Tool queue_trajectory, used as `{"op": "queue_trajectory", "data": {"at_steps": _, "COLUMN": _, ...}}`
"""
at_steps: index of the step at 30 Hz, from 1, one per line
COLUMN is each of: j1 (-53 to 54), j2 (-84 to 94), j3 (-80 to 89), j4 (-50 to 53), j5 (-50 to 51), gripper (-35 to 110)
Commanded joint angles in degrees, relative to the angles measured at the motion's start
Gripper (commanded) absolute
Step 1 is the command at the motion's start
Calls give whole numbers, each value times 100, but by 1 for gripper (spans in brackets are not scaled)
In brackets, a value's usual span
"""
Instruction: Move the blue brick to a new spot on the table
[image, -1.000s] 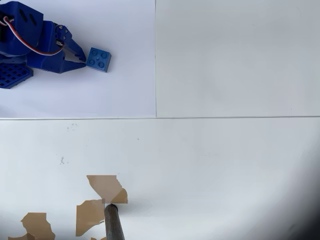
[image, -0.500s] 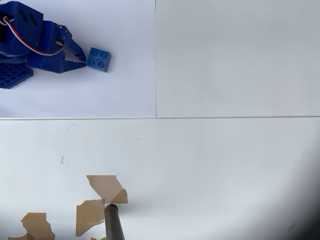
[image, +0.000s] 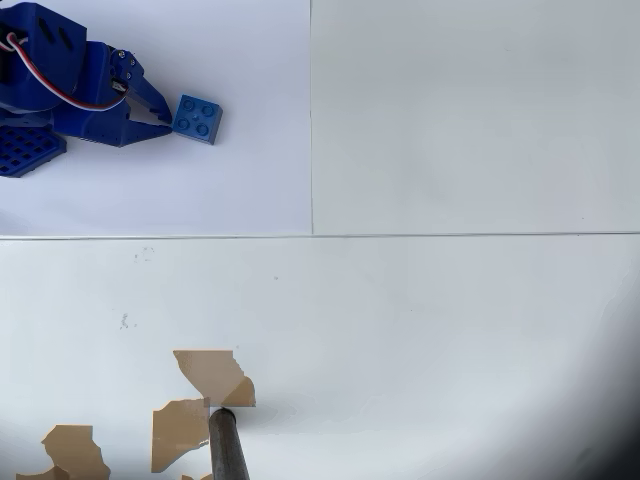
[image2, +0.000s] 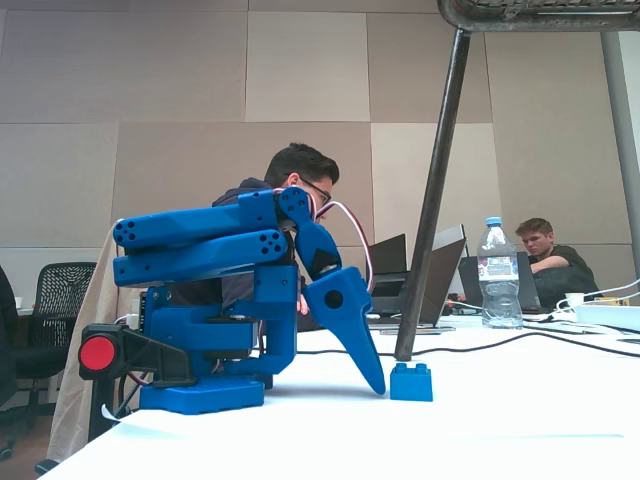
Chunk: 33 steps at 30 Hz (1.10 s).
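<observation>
The blue brick (image: 197, 118) lies flat on the table (image: 420, 320), on the paler sheet at the upper left of the overhead view. My blue gripper (image: 168, 123) points right, and its tips come together just at the brick's left edge. No part of the brick sits between the fingers. In the fixed view the brick (image2: 411, 382) rests on the table (image2: 480, 430), with the gripper (image2: 377, 386) angled down, its tip a sliver to the brick's left. The folded arm (image2: 215, 250) rests low over its base.
A blue perforated base plate (image: 25, 150) sits under the arm at the left edge. A dark pole (image: 228, 448) rises from the tan peeled patches (image: 210, 375) at the bottom. In the fixed view, the pole (image2: 432, 195) leans behind the brick, and people sit beyond with laptops and a water bottle (image2: 497, 275).
</observation>
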<state>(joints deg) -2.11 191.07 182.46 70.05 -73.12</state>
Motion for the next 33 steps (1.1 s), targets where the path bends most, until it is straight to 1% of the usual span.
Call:
{"op": "queue_trajectory", "data": {"at_steps": 1, "j1": 18, "j2": 18, "j3": 202, "j4": -53, "j5": -18, "gripper": 0}}
{"op": "queue_trajectory", "data": {"at_steps": 12, "j1": 44, "j2": 18, "j3": 202, "j4": -53, "j5": -44, "gripper": 0}}
{"op": "queue_trajectory", "data": {"at_steps": 20, "j1": 167, "j2": 18, "j3": -26, "j4": 114, "j5": -492, "gripper": 0}}
{"op": "queue_trajectory", "data": {"at_steps": 23, "j1": 26, "j2": -9, "j3": -255, "j4": 220, "j5": -510, "gripper": 0}}
{"op": "queue_trajectory", "data": {"at_steps": 29, "j1": -536, "j2": -404, "j3": -765, "j4": 272, "j5": -167, "gripper": 0}}
{"op": "queue_trajectory", "data": {"at_steps": 33, "j1": -615, "j2": -1160, "j3": -1169, "j4": -35, "j5": 44, "gripper": 1}}
